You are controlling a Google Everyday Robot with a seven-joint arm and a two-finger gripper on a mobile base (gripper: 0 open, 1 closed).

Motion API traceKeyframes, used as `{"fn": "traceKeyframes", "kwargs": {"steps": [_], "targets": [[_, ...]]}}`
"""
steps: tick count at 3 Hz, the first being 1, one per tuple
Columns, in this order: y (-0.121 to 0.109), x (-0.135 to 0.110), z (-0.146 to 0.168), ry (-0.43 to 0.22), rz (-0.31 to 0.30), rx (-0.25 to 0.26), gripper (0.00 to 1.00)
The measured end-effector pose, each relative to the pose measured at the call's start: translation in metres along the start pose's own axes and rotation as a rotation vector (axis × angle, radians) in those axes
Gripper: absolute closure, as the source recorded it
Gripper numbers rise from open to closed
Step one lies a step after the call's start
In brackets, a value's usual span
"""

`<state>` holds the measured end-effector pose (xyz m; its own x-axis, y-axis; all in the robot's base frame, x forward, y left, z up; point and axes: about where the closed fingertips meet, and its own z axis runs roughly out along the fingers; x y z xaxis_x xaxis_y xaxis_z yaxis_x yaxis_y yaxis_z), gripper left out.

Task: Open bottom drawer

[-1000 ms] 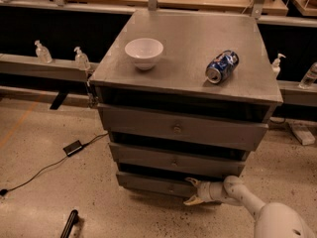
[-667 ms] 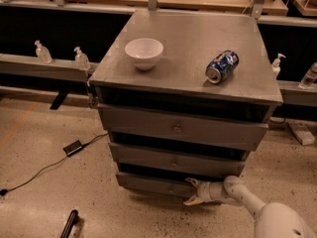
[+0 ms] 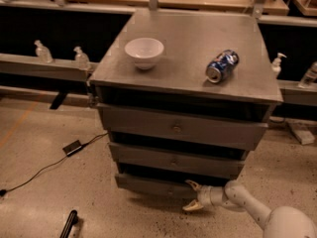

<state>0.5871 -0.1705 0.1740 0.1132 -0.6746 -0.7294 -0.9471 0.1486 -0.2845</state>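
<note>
The grey cabinet [image 3: 188, 48] has three drawer fronts. The bottom drawer [image 3: 148, 184] is the lowest, slimmest front, just above the floor, and sits about level with the drawers above it. I cannot make out its knob. My gripper [image 3: 192, 196] comes in from the lower right on a white arm [image 3: 237, 198]. It is at the right end of the bottom drawer front, with its pale fingers [image 3: 191, 184] spread apart, one high and one low. I cannot tell whether they touch the drawer.
A white bowl [image 3: 144, 51] and a blue can [image 3: 222, 66] lying on its side rest on the cabinet top. A black cable and adapter [image 3: 72, 147] lie on the floor at left, and a dark object [image 3: 68, 224] at bottom left. Shelves with bottles [image 3: 42, 51] run behind.
</note>
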Motion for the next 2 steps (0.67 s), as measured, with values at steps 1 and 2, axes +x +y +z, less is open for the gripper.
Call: {"fn": "traceKeyframes", "kwargs": {"steps": [1,2], "targets": [[0.0000,0.0000,0.0000,0.000,0.000,0.000,0.50],[0.0029,-0.0003,-0.0018,0.000,0.006,0.000,0.63]]}}
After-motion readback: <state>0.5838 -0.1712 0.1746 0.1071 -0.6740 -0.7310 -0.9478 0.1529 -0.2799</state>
